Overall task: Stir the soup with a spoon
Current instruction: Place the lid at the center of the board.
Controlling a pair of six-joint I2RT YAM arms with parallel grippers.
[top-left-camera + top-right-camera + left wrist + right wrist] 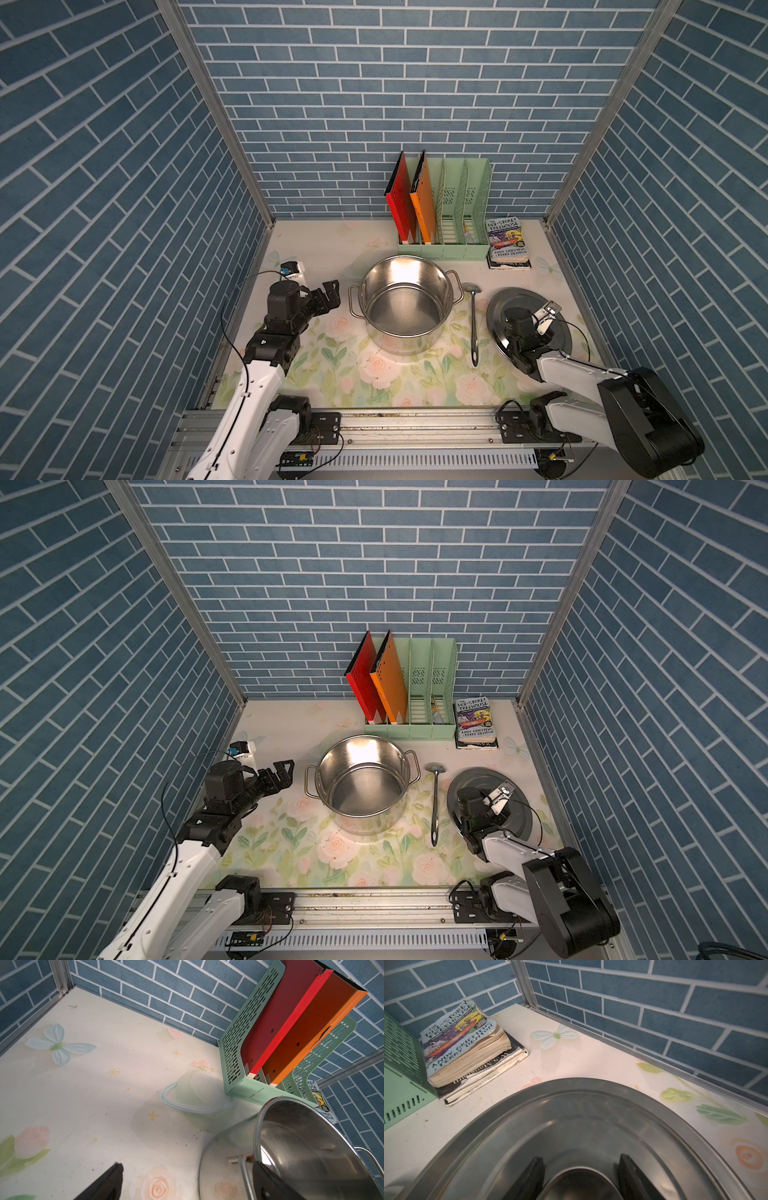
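Flat round steel lid (498, 305) set aside right, baring the wide steel stockpot (374, 291): my right claw (580, 1165) straddles the lid's knob, grip unclear; my left claw (328, 296) gapes empty; slim grey-steel spoon (473, 320) lies untouched between pot and lid.

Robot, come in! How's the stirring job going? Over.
Left gripper open beside pot handle. Right gripper astride lid knob, grip unclear. Spoon lies untouched between pot and lid. Pot uncovered, nothing blocking.

One pot (405, 291), one lid (498, 307), one spoon (473, 324), one green rack (453, 251). Two folders: a red folder (401, 203) and an orange folder (424, 203). Two books: a paperback (460, 1043) and a black book (483, 1076).
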